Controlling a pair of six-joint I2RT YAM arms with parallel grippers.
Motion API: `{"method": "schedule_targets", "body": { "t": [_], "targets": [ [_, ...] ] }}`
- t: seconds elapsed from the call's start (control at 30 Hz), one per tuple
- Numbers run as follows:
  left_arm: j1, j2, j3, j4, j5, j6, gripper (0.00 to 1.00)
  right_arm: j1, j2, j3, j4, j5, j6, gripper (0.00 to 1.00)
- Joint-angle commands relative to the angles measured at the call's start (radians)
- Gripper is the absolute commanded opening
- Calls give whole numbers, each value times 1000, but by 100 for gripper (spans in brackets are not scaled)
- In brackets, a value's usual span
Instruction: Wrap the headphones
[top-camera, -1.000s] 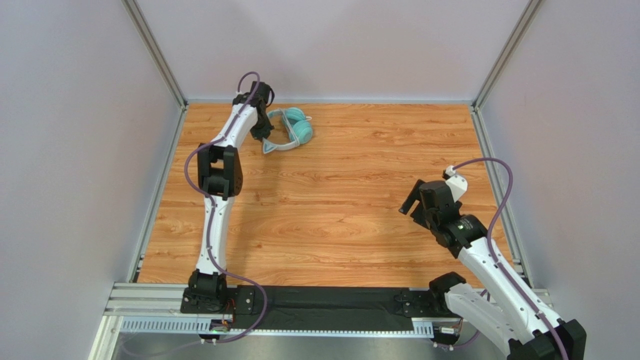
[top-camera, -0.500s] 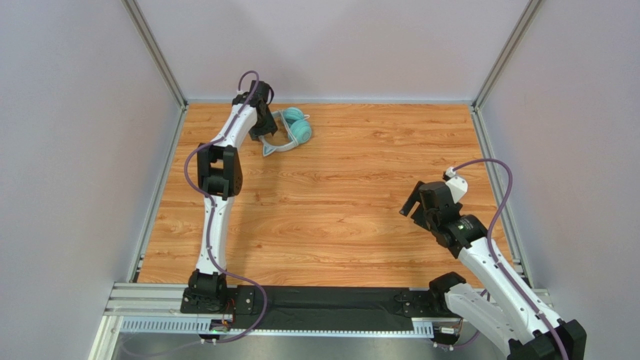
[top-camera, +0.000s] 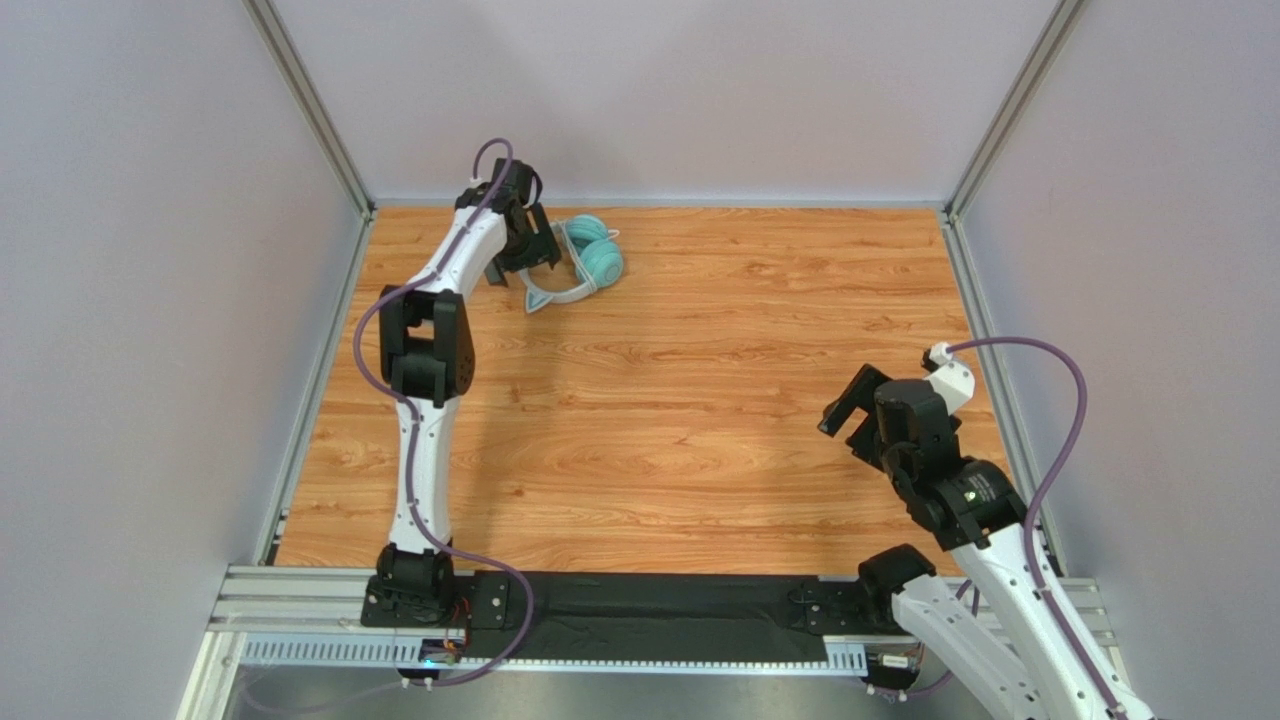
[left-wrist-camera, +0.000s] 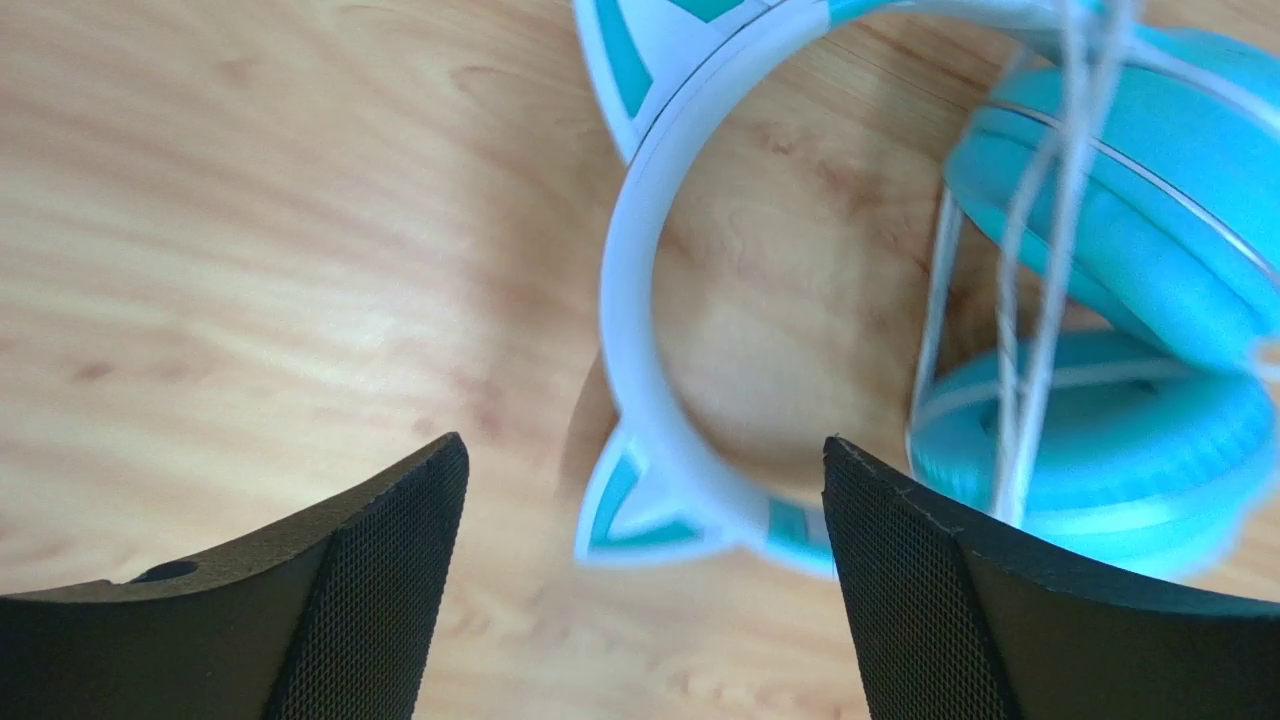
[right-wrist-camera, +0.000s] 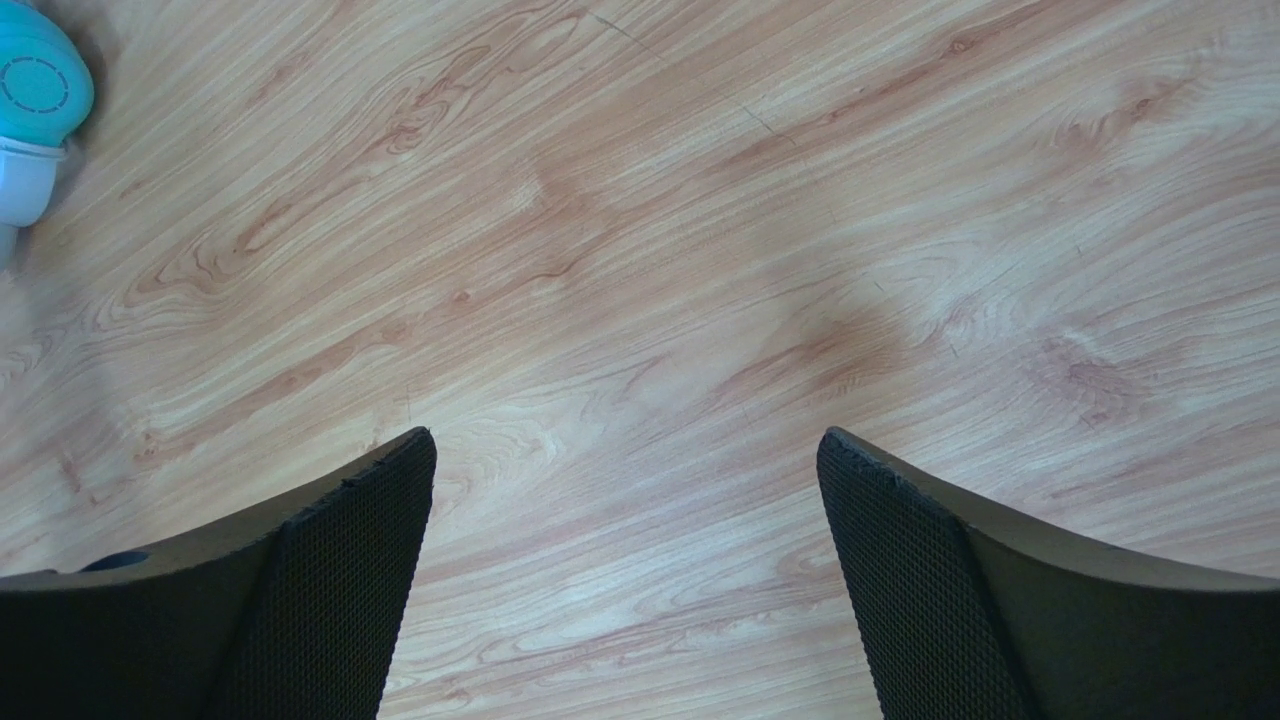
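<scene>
Looking down from above: headphones (top-camera: 589, 264) lying near the far left corner of the table (top-camera: 676, 405), with the left gripper (top-camera: 529, 263) poised right over them at full reach from its base. Right gripper (top-camera: 846, 402) hanging well apart over the right side, probably parked there to keep out of the way.

Peering through the left wrist camera: fingers spread wide and holding nothing, straddling from above the pale headband (left-wrist-camera: 624, 300) and one of its pointed cat ears (left-wrist-camera: 624, 510). Thin white cable (left-wrist-camera: 1037, 255) strung in several strands across the two ear cups (left-wrist-camera: 1112, 225), seemingly wound on already. Probably the reason for an opened, empty hand just here.

Turning to the right wrist camera: fingers likewise wide apart, gripping nothing, over bare wood. Only a teal sliver of the headphones at the top left corner, far from reach, fitting an arm with no part in the work at present.
</scene>
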Motion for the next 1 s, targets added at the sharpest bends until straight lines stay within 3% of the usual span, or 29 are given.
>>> {"method": "schedule_targets", "body": {
  "t": [0.0,0.13,0.37,0.53,0.8,0.97],
  "targets": [
    [5,-234,-50,33,-44,78,93,-2,25,64,-54,-27,-17,99],
    [7,-418,-186,34,-54,122,95,-3,94,135,-99,19,-69,100],
    [-52,-955,-596,108,-85,214,95,-2,191,187,-35,41,-173,100],
    [-67,-1263,-825,87,31,230,95,-3,264,218,-21,47,-186,100],
    [-102,-1578,-1146,22,177,175,95,-2,304,195,45,53,-195,100],
    [-102,-1660,-1214,-18,174,184,96,-2,289,170,62,67,-186,100]
  ]
}}
